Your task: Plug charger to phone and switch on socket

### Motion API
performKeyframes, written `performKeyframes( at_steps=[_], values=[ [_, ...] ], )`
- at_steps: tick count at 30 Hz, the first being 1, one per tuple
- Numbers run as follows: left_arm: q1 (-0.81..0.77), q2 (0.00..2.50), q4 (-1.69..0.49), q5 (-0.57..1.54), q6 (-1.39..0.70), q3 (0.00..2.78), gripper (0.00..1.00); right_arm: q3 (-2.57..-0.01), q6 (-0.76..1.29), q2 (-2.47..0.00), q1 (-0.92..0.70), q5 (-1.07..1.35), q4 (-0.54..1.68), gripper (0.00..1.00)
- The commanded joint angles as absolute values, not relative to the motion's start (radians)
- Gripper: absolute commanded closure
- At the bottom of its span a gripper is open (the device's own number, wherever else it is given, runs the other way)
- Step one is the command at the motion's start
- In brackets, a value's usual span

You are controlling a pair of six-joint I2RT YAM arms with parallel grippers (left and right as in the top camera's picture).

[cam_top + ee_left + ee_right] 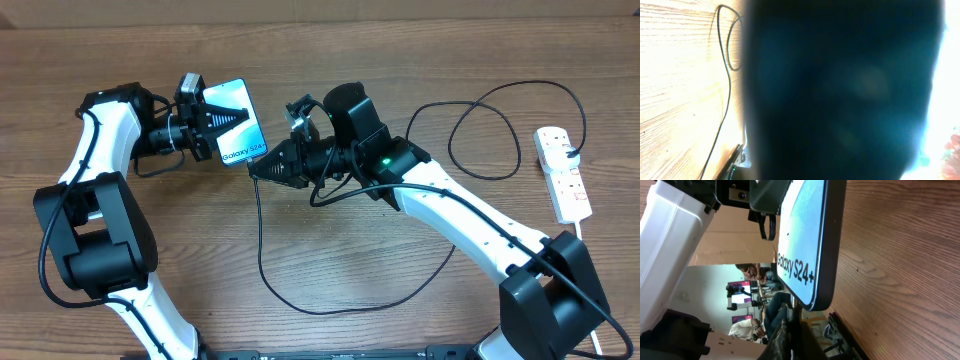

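At far left, black two-finger left gripper [238, 118]: jaws clamping narrow on a slim rectangular dark-edged phone [247, 142], black fingers lying across its light blue screen; the phone [805, 240]: being held tilted above the brown wood-grain table [400, 40], left of centre, its end lettered "Galaxy S24+" pointing toward the right arm, and in the right wrist view hanging with its screen showing just above the right fingertips; left wrist view: being almost wholly filled by a dark blurred surface, only a strip of table showing at its left; black two-finger right gripper [256, 172]: sitting just beside the phone's lettered end, jaws pinching shut on the connector end of the long thin black charger [262, 250], whether the tip is touching the phone cannot be told; the charger: trailing from that gripper toward the table's near side, looping right, passing under the right arm, curling again and running to the white elongated socket [563, 172]; the socket: lying at far right with small red switches facing up, well apart from the phone, its thicker white cord [582, 232] leading toward the near edge
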State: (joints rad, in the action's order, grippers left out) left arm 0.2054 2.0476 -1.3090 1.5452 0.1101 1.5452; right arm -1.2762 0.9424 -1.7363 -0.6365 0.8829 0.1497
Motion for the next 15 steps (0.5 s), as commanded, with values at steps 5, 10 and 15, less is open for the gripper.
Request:
performKeyframes(
  at_steps=[5,10,15],
  values=[
    [0.206,2.033,-1.313,1.580,0.107,1.546,0.96,-1.293,0.943,-1.723,-0.636,0.861,0.139,0.96],
    [0.206,2.033,-1.325,1.581,0.103,1.546,0.96,-1.293,0.943,-1.723,-0.640,0.853,0.139,0.96],
    [0.206,2.033,-1.335,1.580,0.103,1.546,0.96,-1.293,0.943,-1.723,-0.640,0.853,0.139,0.96]
  ],
)
